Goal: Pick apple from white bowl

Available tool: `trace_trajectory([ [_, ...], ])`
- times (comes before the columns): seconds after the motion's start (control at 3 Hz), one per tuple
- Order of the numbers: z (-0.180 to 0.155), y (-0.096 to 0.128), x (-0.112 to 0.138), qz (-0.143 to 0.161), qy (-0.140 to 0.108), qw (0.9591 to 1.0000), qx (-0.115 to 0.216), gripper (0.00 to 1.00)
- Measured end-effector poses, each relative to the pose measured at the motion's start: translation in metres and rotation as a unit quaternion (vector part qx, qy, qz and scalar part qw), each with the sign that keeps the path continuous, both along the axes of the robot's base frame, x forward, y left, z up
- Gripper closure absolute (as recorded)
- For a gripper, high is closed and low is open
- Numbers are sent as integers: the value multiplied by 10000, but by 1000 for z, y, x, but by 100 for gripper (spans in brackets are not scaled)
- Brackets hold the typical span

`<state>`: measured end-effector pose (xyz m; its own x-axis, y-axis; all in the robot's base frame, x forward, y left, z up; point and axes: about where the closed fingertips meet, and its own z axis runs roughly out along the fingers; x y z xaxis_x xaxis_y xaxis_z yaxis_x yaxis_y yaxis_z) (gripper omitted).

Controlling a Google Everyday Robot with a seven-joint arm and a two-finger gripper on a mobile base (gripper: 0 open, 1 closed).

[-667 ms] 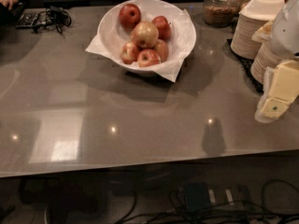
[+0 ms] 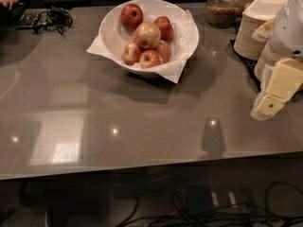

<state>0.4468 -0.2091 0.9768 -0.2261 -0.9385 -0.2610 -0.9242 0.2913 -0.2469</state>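
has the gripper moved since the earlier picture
Yes, slightly: the gripper, at the right edge by the plates, has edged left toward the white bowl.

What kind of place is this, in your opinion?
Probably an office kitchenette or break-room counter: a white bowl of apples, stacks of white plates and a glass jar of dry food stand on it. The claw hangs at the right edge, beside the plates.

The gripper (image 2: 268,105) is hanging at the right edge of the frame, its pale yellow body tilting down-left, and the white arm (image 2: 291,27) is reaching in from the upper right corner.
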Motion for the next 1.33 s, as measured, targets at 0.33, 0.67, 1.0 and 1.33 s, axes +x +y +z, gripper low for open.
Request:
trace_trajectory([
  [0.33, 0, 19, 18, 16, -181, 9989, 427, 0],
  [0.67, 3, 42, 44, 59, -435, 9956, 824, 0],
  [1.0, 6, 67, 78, 147, -690, 9910, 1136, 0],
  [1.33, 6, 90, 112, 317, -822, 9877, 1291, 0],
])
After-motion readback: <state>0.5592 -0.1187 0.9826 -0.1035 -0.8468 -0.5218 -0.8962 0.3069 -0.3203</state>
